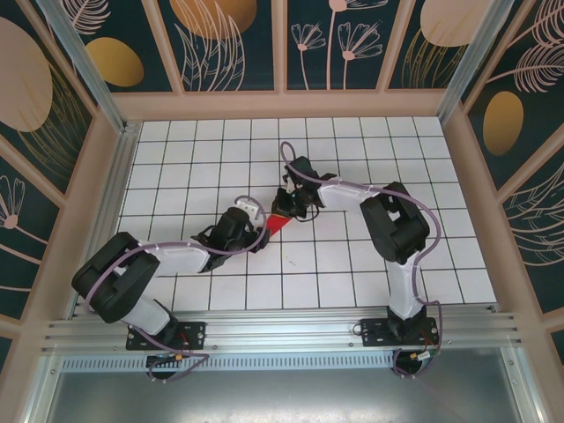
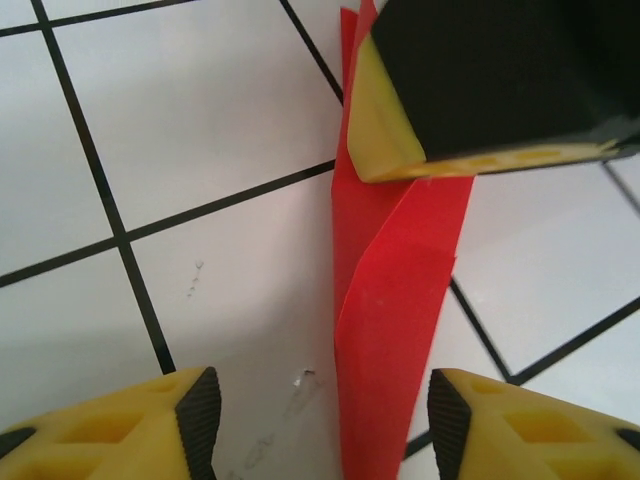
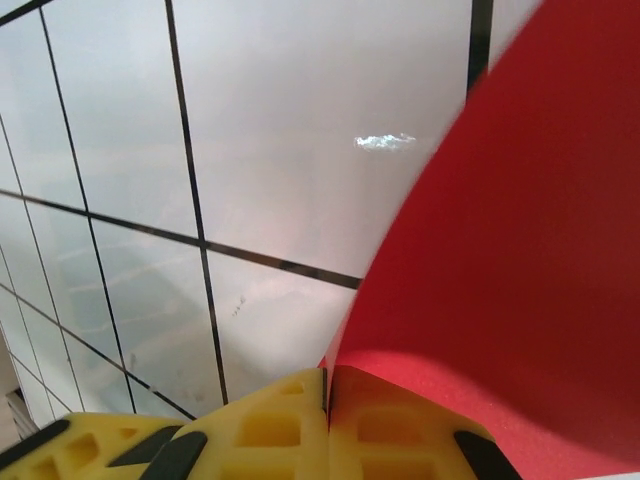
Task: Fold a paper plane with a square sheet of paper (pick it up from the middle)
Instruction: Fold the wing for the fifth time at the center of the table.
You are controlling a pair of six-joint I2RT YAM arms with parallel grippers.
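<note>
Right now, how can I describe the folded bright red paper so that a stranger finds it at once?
On the white gridded table, look near the middle, where the left gripper and the right gripper meet. Between them is a narrow, creased strip of bright red paper, pinched by the right one. Nothing else there is red.

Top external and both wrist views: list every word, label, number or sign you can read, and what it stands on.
None to read. The folded red paper is plain, the gridded table bears only black lines, and the wall panels carry leaf and flower patterns, no lettering.
</note>
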